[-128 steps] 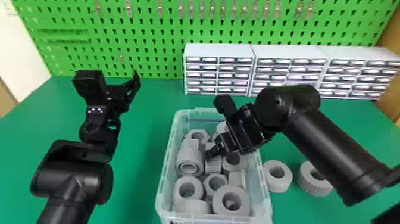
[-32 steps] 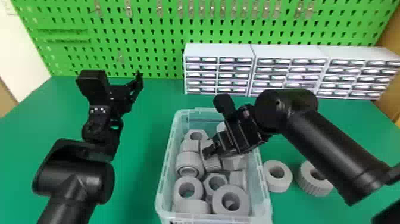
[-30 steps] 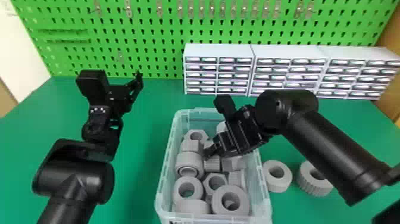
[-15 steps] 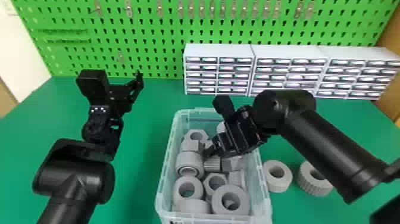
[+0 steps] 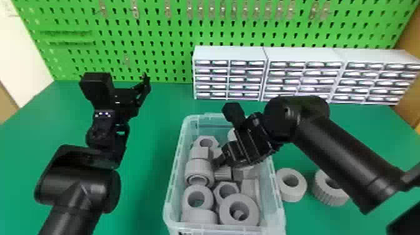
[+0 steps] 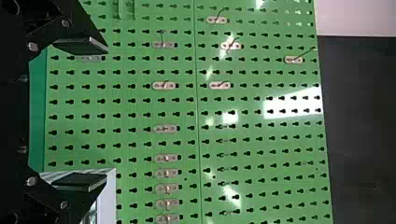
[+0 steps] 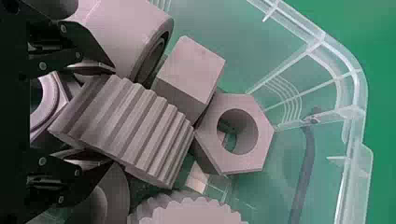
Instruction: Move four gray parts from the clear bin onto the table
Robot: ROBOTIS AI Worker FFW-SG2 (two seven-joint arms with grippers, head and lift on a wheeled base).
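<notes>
Lowered since about a second earlier, the right gripper was closing on the ribbed gray part [image 5: 223, 173] inside the clear bin [image 5: 173, 176]; its fingers were seen on either side of the part in the right wrist view. Beyond, the left gripper [image 5: 142, 92] was held wide apart before the green pegboard [image 5: 162, 67].

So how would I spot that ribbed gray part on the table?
On the green table, find the clear bin. Just right of it sits a smooth gray ring. Beyond that, partly hidden by the robot's right arm, is your part, with ridged, not smooth, sides.
</notes>
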